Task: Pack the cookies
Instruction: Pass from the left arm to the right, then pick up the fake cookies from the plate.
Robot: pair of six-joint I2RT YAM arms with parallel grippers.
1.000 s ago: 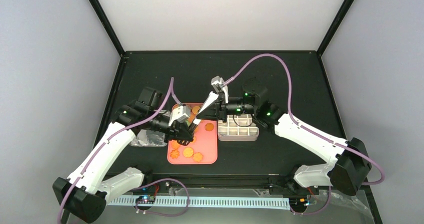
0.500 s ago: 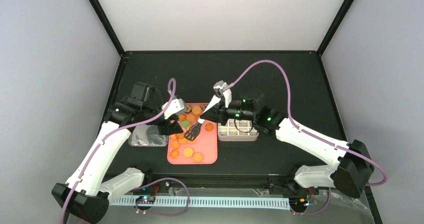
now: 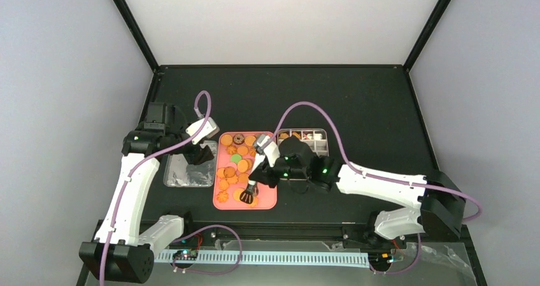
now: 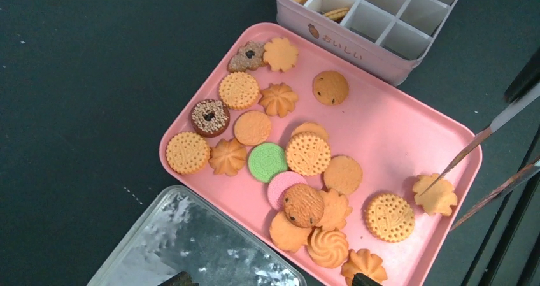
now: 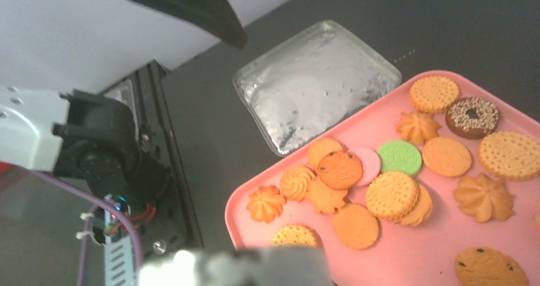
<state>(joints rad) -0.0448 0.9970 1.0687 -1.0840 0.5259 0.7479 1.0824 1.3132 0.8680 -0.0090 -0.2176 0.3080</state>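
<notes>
- The cookies lie mostly on the pink tray, several of them overlapped in a loose heap. Only a few are seen in the cells of the gridded tin, so the packing is judged to be at an early stage.
- The gridded tin is set just beside the tray, at 2 o'clock from it in the top view, apparently so that each carry is short.
- A pair of tongs is clenched in the right gripper and is held low over the tray's 6 o'clock end.
- In the left wrist view one arm of the tongs is seen at a lone flower cookie. Whether it is touching the cookie cannot be settled.
- Tongs are presumably used because thin biscuits are hard to pinch off a flat surface with the gripper's own fingertips.
- That flower cookie lies apart from the heap, so it can probably be picked up without others being disturbed.
- The left gripper is released, its fingertips spread wide with nothing between them. It is hung at 9 o'clock of the tray, above the silver lid, probably so that the tongs' path is left free.
- The silver lid is laid just beside the tray's 9 o'clock side, presumably reserved for closing the tin once it is filled.
</notes>
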